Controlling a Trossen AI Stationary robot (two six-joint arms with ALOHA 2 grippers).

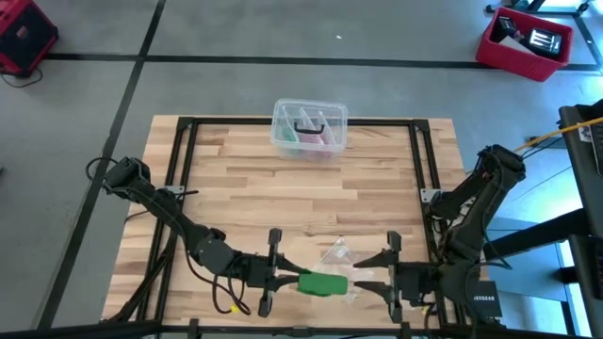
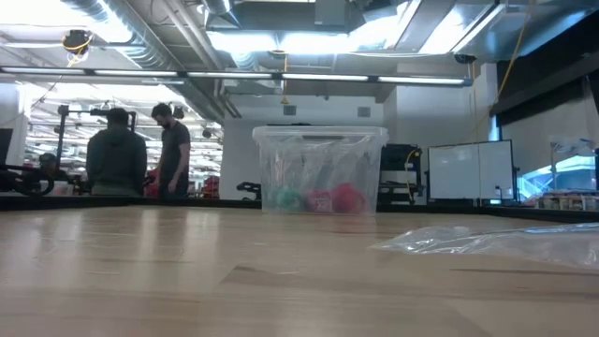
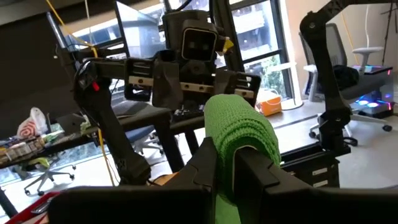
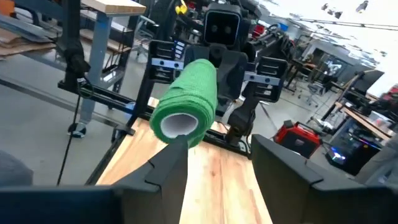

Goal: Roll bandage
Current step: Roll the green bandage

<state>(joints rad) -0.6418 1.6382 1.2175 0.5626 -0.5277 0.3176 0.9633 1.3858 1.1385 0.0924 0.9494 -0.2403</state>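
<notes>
Since the bandage is already wound into a small green cylinder, you should treat it as something light, soft and springy: the knit looks grippy rather than slick, but squeeze it hard and the hollow core will likely flatten, while a loose hold may let the outer wrap peel back. It sits at the near edge of the bench, lifted off the wood between the two arms. Your left claw is closed narrow on one end of it, its dark fingers pinching the fabric from both sides. Your right claw faces it from the other side with its fingers spread apart; in the right wrist view the open end of the roll lies just ahead of them, and nothing shows that they touch it. If you take hold there, my judgement is that the curved outer wall near that free end is the safest place, not the rim of the core. Well below the roll lies a crumpled clear plastic wrapper, too far down to get caught in the right claw. A clear plastic box stands well apart at the far side. Two people stand in the room beyond the bench, away from the work.
</notes>
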